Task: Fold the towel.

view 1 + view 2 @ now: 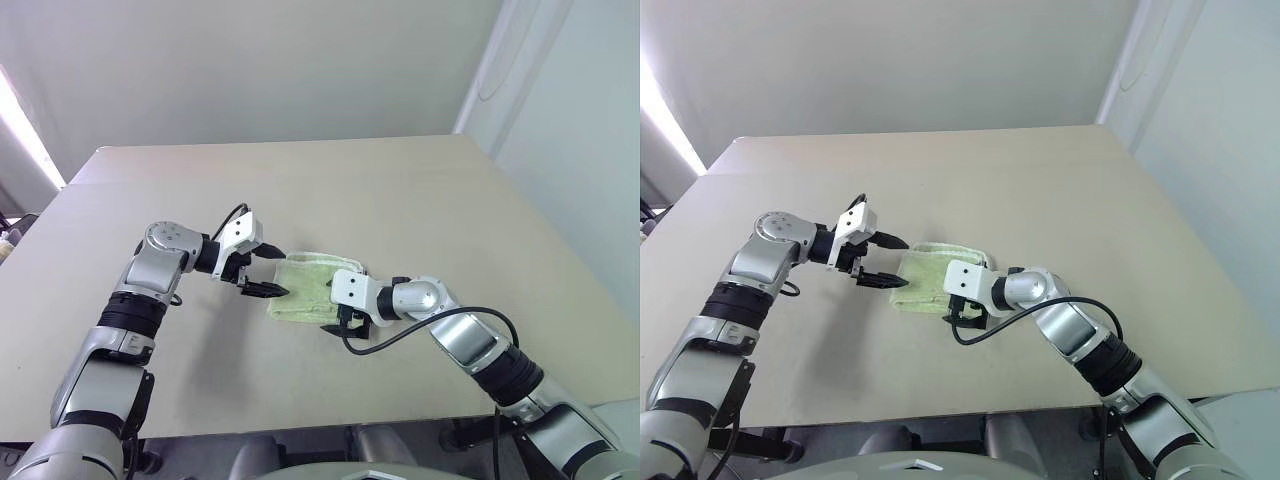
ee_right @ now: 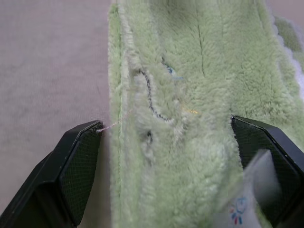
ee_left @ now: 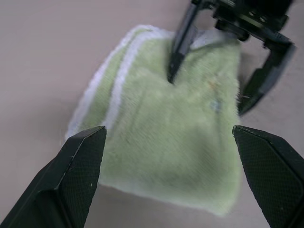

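From my remote station I see the towel [image 1: 311, 285] lying folded into a small, thick light green pad on the beige tabletop [image 1: 400, 190], roughly midway between the left and right edges and nearer the front edge than the far one. The left gripper [image 1: 268, 272] hangs just beside the towel's left edge with its two black fingers spread wide, one finger over the tabletop near the towel's far left corner and the other near its front left corner; nothing is between them. The right gripper [image 1: 347, 322] sits at the towel's right front part, its fingers likewise spread wide. In the right wrist view, one finger [image 2: 78, 164] is low beside the towel's stitched edge over bare tabletop while the other is over the pile, so the jaws straddle that edge without pinching it. A thin dark printed line [image 2: 151, 97] and a small white tag [image 2: 244, 202] with tiny coloured print show on the terry surface there. In the left wrist view the towel's white edging [image 3: 121, 76] runs in two bands along one side, and the right gripper's fingers reach in from the opposite side, one fingertip [image 3: 175, 71] down on or just above the pile; I cannot tell whether it touches. A black cable [image 1: 440, 325] loops from the right wrist along the forearm.
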Controlling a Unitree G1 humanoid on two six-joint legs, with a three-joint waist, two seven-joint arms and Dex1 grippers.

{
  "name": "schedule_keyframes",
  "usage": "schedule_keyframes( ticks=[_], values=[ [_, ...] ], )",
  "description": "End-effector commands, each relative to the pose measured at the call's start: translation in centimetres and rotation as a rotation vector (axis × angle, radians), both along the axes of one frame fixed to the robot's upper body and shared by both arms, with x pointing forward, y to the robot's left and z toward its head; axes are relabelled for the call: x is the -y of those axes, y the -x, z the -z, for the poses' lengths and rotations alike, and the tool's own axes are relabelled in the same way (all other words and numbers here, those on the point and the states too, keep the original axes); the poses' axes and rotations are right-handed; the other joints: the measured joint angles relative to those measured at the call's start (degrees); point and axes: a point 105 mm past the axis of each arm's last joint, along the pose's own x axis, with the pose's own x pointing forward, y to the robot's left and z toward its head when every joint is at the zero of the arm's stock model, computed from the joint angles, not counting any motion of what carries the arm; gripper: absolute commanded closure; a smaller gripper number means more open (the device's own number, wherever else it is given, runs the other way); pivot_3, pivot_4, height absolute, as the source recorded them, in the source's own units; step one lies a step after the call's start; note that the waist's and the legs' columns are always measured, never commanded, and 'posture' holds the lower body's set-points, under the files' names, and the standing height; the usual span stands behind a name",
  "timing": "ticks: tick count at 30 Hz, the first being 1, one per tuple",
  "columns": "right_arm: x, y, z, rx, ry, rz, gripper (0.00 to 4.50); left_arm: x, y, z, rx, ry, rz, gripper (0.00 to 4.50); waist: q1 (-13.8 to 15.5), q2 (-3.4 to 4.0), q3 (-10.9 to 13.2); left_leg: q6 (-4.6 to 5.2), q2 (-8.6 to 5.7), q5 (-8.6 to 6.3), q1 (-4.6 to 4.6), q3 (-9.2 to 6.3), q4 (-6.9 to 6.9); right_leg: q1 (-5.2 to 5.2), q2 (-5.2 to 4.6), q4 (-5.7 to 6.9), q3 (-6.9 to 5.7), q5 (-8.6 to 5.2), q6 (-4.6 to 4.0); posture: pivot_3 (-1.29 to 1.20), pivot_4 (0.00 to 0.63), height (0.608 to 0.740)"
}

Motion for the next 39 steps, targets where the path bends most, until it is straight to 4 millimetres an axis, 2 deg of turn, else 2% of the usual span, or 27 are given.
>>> schedule_keyframes(
  ticks=[1, 6, 11, 14, 23, 25, 28, 30, 35, 37, 39],
  values=[
    [-0.1, -1.2, -0.2, 0.066, 0.015, 0.033, 0.00, 0.7, -0.6, -1.8, 0.057, 0.024, 0.007, 0.02, -0.11, -0.01, -0.01, 0.00, 0.00, 0.00, 0.02, 0.00, 0.00, 0.00, 0.00, 0.01, 0.00, 0.00, 0.00, 0.00, 0.000, 0.712],
    [-0.3, -2.1, -0.4, 0.030, -0.060, 0.127, 0.00, 0.4, -0.6, -1.6, 0.063, 0.014, -0.005, 0.02, -0.17, -0.01, -0.02, 0.00, 0.00, 0.00, 0.08, -0.04, 0.00, 0.03, 0.05, 0.05, 0.01, 0.06, -0.09, 0.00, 0.000, 0.712],
    [0.4, -1.8, 1.1, 0.057, 0.027, 0.088, 0.00, 0.3, -0.9, -1.6, 0.069, 0.010, -0.029, 0.02, -0.03, -0.01, -0.02, -0.02, -0.01, 0.02, 0.07, -0.07, 0.03, 0.04, 0.04, 0.05, 0.01, 0.08, -0.11, 0.00, 0.000, 0.712],
    [0.1, -1.8, 1.0, 0.070, 0.013, 0.084, 0.63, 0.3, -1.1, -1.6, 0.069, 0.011, -0.041, 0.00, -0.03, -0.01, -0.02, -0.02, -0.01, 0.02, 0.07, -0.07, 0.03, 0.05, 0.04, 0.03, 0.01, 0.07, -0.11, 0.00, 0.000, 0.712],
    [-0.1, -3.0, 0.2, 0.170, 0.021, 0.111, 3.78, -0.6, -1.7, -2.1, 0.072, 0.010, -0.085, 0.00, -0.03, -0.01, -0.02, -0.03, -0.02, 0.02, 0.06, -0.07, 0.03, 0.04, 0.04, 0.03, 0.01, 0.07, -0.11, 0.00, 0.000, 0.712],
    [0.0, -3.3, 0.1, 0.183, 0.027, 0.122, 4.36, -0.7, -1.7, -2.2, 0.071, 0.010, -0.093, 0.00, -0.08, -0.01, -0.02, -0.03, -0.02, 0.02, 0.06, -0.07, 0.03, 0.05, 0.04, 0.03, 0.01, 0.07, -0.11, 0.00, 0.000, 0.712],
    [0.2, -3.6, -0.3, 0.188, 0.020, 0.143, 4.46, -1.0, -1.7, -2.1, 0.064, -0.003, -0.099, 0.00, -0.04, -0.01, -0.02, -0.03, -0.02, 0.02, 0.06, -0.07, 0.03, 0.05, 0.04, 0.04, 0.01, 0.07, -0.11, 0.00, 0.000, 0.712],
    [0.3, -3.5, -1.5, 0.180, -0.031, 0.155, 4.46, -1.1, -1.6, -2.0, 0.057, -0.006, -0.101, 0.00, -0.04, -0.01, -0.02, -0.03, -0.02, 0.02, 0.07, -0.07, 0.04, 0.05, 0.04, 0.05, 0.01, 0.07, -0.11, 0.00, 0.000, 0.712],
    [1.6, -4.0, -7.2, 0.205, -0.211, 0.235, 4.46, -1.5, -1.6, -2.0, 0.058, -0.015, -0.106, 0.00, 0.06, 0.02, 0.00, -0.03, -0.02, 0.02, -0.01, -0.10, 0.04, 0.00, 0.03, 0.02, 0.01, 0.06, -0.09, 0.00, 0.000, 0.712],
    [3.0, -4.5, -9.2, 0.239, -0.245, 0.281, 4.46, -1.5, -1.7, -2.1, 0.053, -0.003, -0.110, 0.00, 0.09, 0.02, 0.00, -0.03, -0.02, 0.02, -0.03, -0.10, 0.02, 0.00, 0.02, -0.01, 0.00, 0.03, -0.04, 0.00, 0.000, 0.712],
    [6.2, -5.2, -11.7, 0.315, -0.229, 0.356, 4.46, -1.4, -1.6, -2.3, 0.053, 0.008, -0.100, 0.00, 0.11, 0.03, 0.01, -0.03, -0.02, 0.01, -0.05, -0.09, -0.01, 0.00, 0.01, -0.05, 0.00, 0.02, -0.02, 0.00, 0.000, 0.712]
  ],
)
